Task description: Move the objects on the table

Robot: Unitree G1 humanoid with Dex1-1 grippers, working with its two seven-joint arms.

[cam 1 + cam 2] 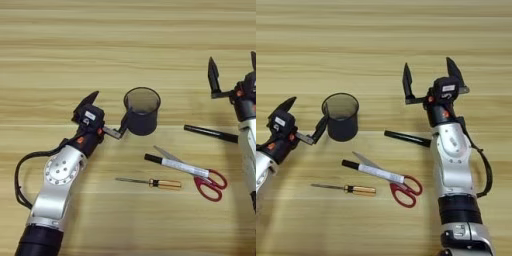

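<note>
The black wire-mesh pen cup point(142, 112) stands upright near the middle of the table point(125, 40). My left gripper point(107, 110) is open just left of it, its near finger tip against the cup's left wall and nothing held. My right gripper point(429, 71) is open at the right, fingers pointing away, holding nothing. The slim black pen point(406, 137) lies right of the cup, its right end under my right forearm. In front, the white marker point(373, 171) lies across the blades of the red-handled scissors point(403, 189). The amber-handled screwdriver point(351, 189) lies left of the scissors' handles.
Bare wood stretches across the far half of the table. A black cable point(20, 180) loops beside my left forearm at the near left edge.
</note>
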